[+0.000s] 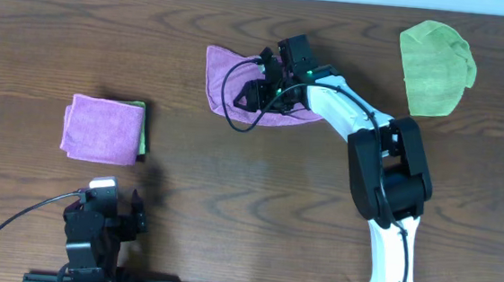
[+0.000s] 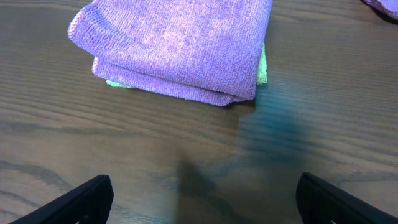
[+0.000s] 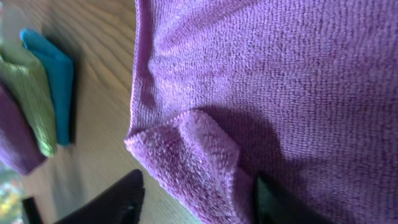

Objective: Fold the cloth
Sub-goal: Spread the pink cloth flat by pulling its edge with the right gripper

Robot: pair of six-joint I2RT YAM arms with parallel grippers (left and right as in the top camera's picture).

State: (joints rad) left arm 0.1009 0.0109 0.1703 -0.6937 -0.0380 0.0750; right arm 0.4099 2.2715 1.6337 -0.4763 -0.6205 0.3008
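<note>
The cloth (image 1: pixel 226 71) is a fuzzy pinkish-purple towel lying rumpled at the back middle of the table. My right gripper (image 1: pixel 270 81) reaches down just left of its middle. In the right wrist view a bunched, doubled-over corner of the cloth (image 3: pixel 205 155) sits between the jaws of the right gripper (image 3: pixel 199 186). The jaws stand half apart: the right finger is against the fabric, and bare wood shows between the left finger and the cloth. My left gripper (image 1: pixel 107 203) rests at the front left, its jaws wide open over bare wood (image 2: pixel 202 193).
A folded purple towel (image 1: pixel 101 129) lies on a green one at the left, just ahead of the left gripper (image 2: pixel 180 43). A lime-green cloth (image 1: pixel 435 67) lies at the back right. The right wrist view shows the folded pile's green (image 3: pixel 28 93) and blue (image 3: pixel 53 74) edges.
</note>
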